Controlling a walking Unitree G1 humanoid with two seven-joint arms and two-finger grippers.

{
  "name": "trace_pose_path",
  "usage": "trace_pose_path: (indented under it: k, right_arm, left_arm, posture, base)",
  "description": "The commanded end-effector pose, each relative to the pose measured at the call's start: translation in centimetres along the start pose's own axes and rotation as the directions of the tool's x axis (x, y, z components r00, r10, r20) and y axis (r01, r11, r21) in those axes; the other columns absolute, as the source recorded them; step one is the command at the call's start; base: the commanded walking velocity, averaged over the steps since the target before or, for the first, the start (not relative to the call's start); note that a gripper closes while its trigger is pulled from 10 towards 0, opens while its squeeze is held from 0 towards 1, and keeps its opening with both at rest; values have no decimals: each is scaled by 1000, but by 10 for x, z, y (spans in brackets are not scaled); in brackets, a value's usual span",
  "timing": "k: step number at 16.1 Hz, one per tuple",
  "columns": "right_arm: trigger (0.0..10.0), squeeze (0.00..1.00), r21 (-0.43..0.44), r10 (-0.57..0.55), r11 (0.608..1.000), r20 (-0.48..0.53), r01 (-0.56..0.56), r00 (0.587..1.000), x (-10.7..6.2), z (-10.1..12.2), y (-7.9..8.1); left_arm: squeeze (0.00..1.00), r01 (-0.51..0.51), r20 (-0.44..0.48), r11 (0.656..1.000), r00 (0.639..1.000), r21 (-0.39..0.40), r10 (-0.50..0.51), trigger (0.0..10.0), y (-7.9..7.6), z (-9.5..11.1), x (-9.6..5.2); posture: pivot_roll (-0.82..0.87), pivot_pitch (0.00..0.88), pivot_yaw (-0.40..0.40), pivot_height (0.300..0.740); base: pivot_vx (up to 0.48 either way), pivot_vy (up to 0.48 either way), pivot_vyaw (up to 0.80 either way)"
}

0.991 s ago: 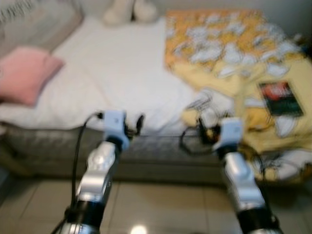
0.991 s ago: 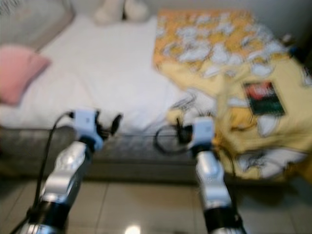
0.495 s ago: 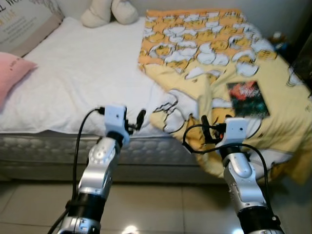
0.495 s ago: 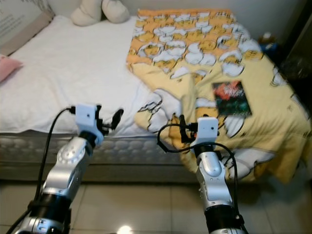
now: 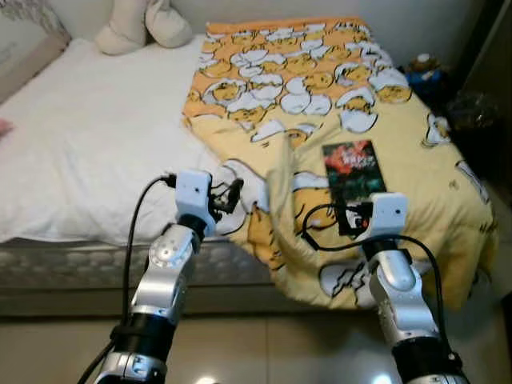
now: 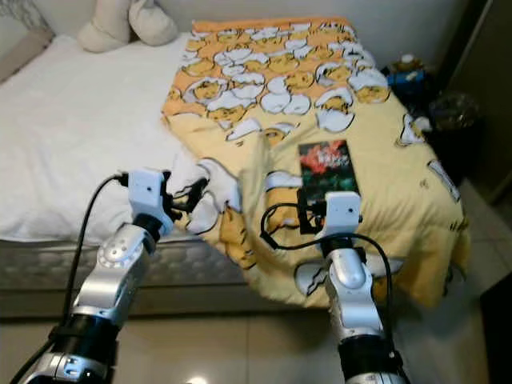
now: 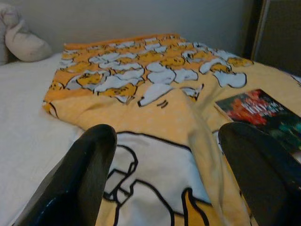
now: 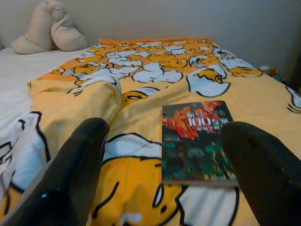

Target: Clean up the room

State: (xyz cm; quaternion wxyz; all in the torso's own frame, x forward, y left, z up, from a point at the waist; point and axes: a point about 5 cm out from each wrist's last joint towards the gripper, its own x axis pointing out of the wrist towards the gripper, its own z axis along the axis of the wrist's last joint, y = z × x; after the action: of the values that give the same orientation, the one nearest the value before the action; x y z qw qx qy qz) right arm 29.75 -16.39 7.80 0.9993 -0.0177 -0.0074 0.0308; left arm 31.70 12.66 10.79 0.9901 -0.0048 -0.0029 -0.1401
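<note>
Right wrist view: right end effector has fingers spread wide, nothing held, aimed straight at the book, which lies flat on the yellow blanket just ahead, not touching. Left end effector also wide, empty, pointed over the rumpled blanket fold w/ white sheet beside it.

Head views: both end effectors hover at the near edge of the bed; book sits on the blanket's right half, beyond the right end effector. Left end effector sits over the blanket's near left corner.

Risks (judgement):
- Book is thin and flat on soft bedding; fingers may push into the blanket and pinch fabric along w/ the cover, dragging the blanket.
- Pinching one edge only could let the book fan open or slip.
- Blanket hangs over the bed edge; a tug could pull it further off.
- Loose cables at both wrists could snag folds.

Count:
- Book: 1
- Yellow blanket: 1
- Plush/cushion at head of bed: 1 seen, maybe 2 lobes, cannot tell
- End effectors: 2
- Small items on dark stand at far right: too blurred to count.
</note>
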Motion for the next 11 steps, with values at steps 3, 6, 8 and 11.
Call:
trace_pose_path:
  k: [3, 6, 8, 11]
  right_arm:
    - [10000, 0, 0, 24, 1000, 11, -24, 1000, 0, 2, 6]
    - [10000, 0, -6, 13, 1000, 7, -13, 1000, -2, 0, 2]
    - [10000, 0, 1, -1, 1000, 15, 1, 1000, 0, 2, 3]
    - [10000, 0, 5, -13, 1000, 17, 13, 1000, 0, 2, 1]
  left_arm:
    - [0, -15, -7, 1000, 1000, 16, 16, 10000, 8, -1, -2]
    - [0, -6, -9, 1000, 1000, 21, 6, 10000, 6, -1, -1]
    - [0, 2, -5, 1000, 1000, 27, -1, 10000, 7, 1, 1]
    - [0, 3, -4, 1000, 1000, 23, -3, 10000, 5, 1, 1]
  posture:
    - [-162, 0, 101, 740]
    - [-165, 0, 108, 740]
    - [-166, 0, 119, 740]
    - [-166, 0, 124, 740]
  base:
    - [282, -385, 0]
    - [284, -384, 0]
    - [281, -386, 0]
    - [282, -385, 0]
